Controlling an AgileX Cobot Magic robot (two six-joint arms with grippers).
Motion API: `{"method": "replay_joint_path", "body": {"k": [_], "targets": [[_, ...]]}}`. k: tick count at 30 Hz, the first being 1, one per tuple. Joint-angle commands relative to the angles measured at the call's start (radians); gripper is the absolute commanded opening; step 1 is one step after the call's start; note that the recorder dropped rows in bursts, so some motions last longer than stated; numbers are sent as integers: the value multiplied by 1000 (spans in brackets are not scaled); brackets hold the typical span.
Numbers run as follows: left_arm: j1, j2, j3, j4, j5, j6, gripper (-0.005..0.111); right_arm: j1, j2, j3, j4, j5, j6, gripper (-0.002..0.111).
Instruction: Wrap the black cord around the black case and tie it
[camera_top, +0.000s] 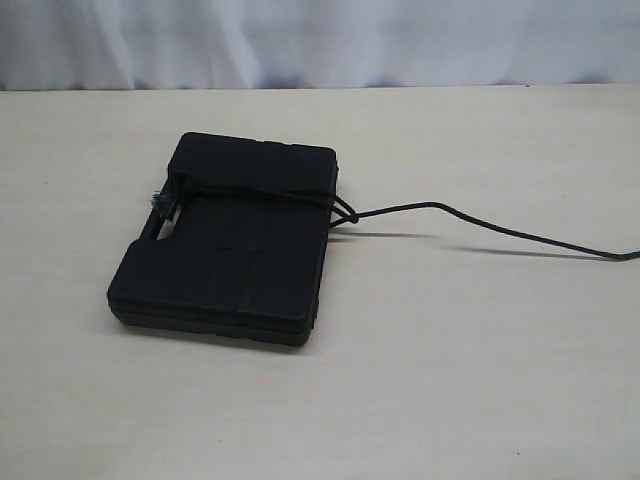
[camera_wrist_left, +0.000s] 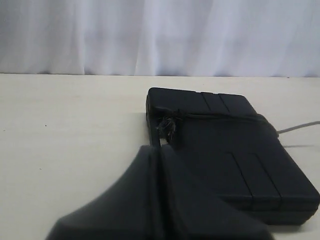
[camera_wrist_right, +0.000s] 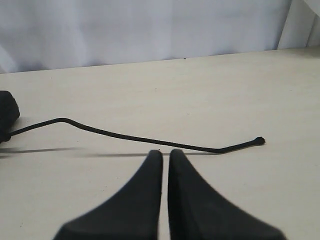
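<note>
Looped once over the black case (camera_top: 230, 245) (mid-bench (camera_top: 450, 380)) and tied: black cord (camera_top: 437, 205) tail trailing toward the right edge. Both pairs of jaws pressed together, empty. Next, probably: keep both arms clear, leave the cord as it is.

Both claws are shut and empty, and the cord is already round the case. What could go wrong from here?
The black cord crosses the black case just once, near one end, so it might slip off. The tie at the case's edge looks small; it could loosen. The long free tail lies near the right claw and could snag.
</note>
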Motion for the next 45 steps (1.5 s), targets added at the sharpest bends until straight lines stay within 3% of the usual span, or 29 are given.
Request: {"method": "replay_joint_path", "body": {"k": [1, 18, 24, 31, 45], "targets": [[5, -4, 3, 6, -1, 1, 0, -7, -5, 2, 4, -3, 7, 4], [5, -4, 3, -46, -1, 1, 0, -11, -5, 2, -30, -3, 7, 4], [7, -4, 3, -46, -1, 1, 0, -81, -5, 2, -38, -3, 7, 4], [70, -4, 3, -46, 5, 1, 0, -93, -5, 2, -51, -3, 7, 4], [70, -4, 3, 60, 6, 1, 0, -93, -5, 2, -48, -3, 7, 4]]}}
